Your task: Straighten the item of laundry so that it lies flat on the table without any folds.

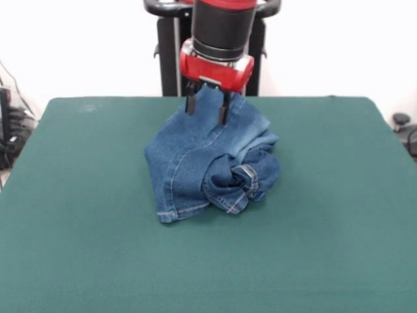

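A: Jeans (208, 163) first — where are they?

B: Mid-desk, a bit toward the robot's side. Blue denim, bunched into a heap, not flat at all. Top edge is lifted up into a peak, the rest drapes down from there onto the cloth.

A: Folds?

B: Plenty. One broad panel w/ a curved tan seam faces the camera and hangs down to a hemmed corner at the heap's near-left. Right of it a leg or cuff is rolled into a knot, hem stitching showing on the curl. Paler, faded denim sits behind that, on the right side of the pile.

A: Pincer (207, 109)?

B: Straight above the peak. Two dark fingers (191, 104) come down from the red wrist block, one each side of the raised fabric, w/ denim between them. Wide open, not clamped on the jeans' top edge.

A: Arm?

B: Black cylinder over the red block, coming in vertically from the top edge. Black pedestal (167, 59) behind it at the far side.

A: Desk (85, 248)?

B: Dark green cloth, much wider than the jeans, bare on all sides of the heap. White wall behind; some dark cables and gear at the far left and right edges, too small to ID.
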You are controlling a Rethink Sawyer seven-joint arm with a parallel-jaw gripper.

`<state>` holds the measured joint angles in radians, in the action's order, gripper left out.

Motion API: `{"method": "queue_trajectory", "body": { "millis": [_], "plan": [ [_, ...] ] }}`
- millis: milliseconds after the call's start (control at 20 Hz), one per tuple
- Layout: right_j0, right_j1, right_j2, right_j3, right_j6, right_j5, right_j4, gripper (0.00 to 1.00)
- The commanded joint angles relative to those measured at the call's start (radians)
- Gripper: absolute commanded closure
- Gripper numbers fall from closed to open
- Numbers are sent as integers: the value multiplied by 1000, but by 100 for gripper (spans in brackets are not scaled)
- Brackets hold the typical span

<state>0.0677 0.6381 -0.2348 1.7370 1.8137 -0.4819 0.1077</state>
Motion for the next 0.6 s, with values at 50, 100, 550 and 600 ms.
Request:
{"method": "queue_trajectory", "body": {
  "millis": [50, 100, 550, 600],
  "plan": [
    [-33, -125, 71, -79, 154, 153, -23, 0],
    [-39, -142, 59, -92, 157, 175, -29, 0],
    [-27, -256, 43, -151, 139, 308, -25, 0],
    [-29, -272, 39, -157, 136, 318, -27, 0]
  ]
}}
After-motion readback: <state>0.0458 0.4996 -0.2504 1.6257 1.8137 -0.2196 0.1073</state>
